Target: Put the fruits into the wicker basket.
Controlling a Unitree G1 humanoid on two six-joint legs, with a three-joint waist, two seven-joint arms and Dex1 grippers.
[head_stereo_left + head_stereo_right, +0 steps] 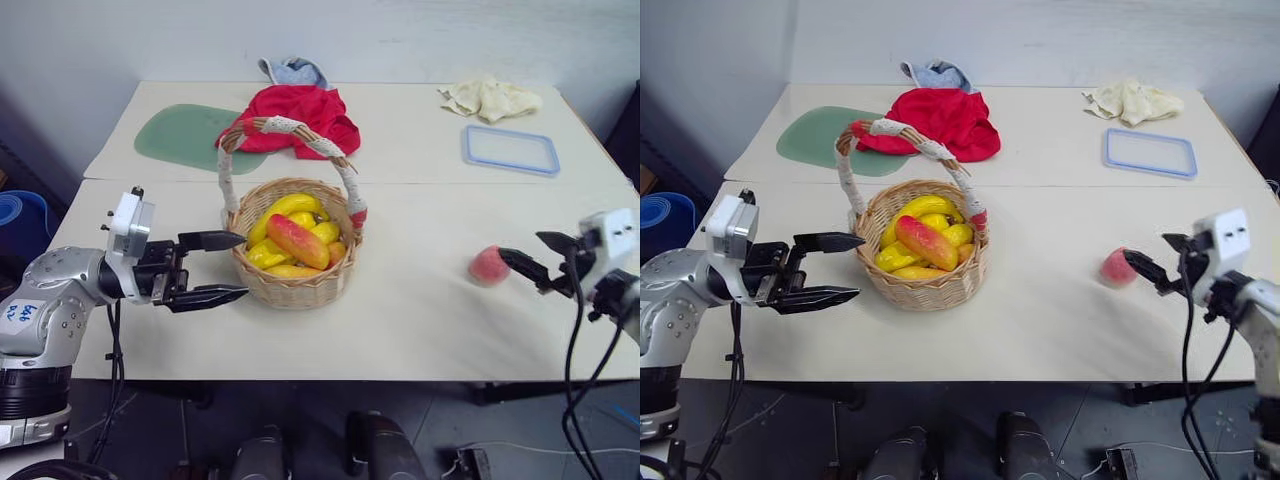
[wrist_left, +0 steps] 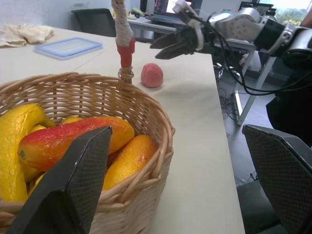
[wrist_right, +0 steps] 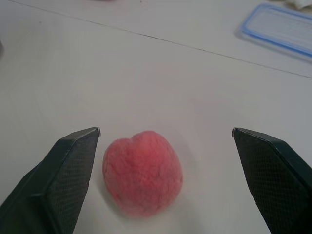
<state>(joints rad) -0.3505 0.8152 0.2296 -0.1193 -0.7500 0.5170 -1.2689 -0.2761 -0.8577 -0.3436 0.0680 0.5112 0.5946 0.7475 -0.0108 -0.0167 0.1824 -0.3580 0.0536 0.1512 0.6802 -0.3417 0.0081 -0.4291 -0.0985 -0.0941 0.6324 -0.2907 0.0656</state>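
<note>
- Pink-red and fuzzy-looking, the peach (image 1: 488,265) sits alone on the bare desk (image 1: 420,320), well to the right of the wicker basket (image 1: 292,283) and not yet in it.
- The right end effector (image 1: 527,264) is just beside the peach on its right side, fingers spread wide and empty. Seen along that arm, the peach lies between the two black fingertips (image 3: 73,161), closer to one than the other, and neither is touching it.
- The peach is nearly round, so it has no real long axis. Its cleft faces roughly upward, and I would say a grip from almost any side would do.
- The right arm is plainly the nearer one to the peach. The left end effector (image 1: 222,268) hangs open and empty just beside the basket's left wall, pointing across toward it.
- The mango (image 1: 296,240) already lies in the basket on top of the yellow bananas (image 1: 285,208). Its long axis runs diagonally across the bowl, and it rests near the middle under the arched handle (image 1: 290,128).
- My reading: several fruits are in and the peach is left. The coming move depends on sliding the right fingers a little further forward around the peach, centred, before closing.
- Risk as I judge it: an off-centre squeeze could roll the round peach away across the smooth desk.
</note>
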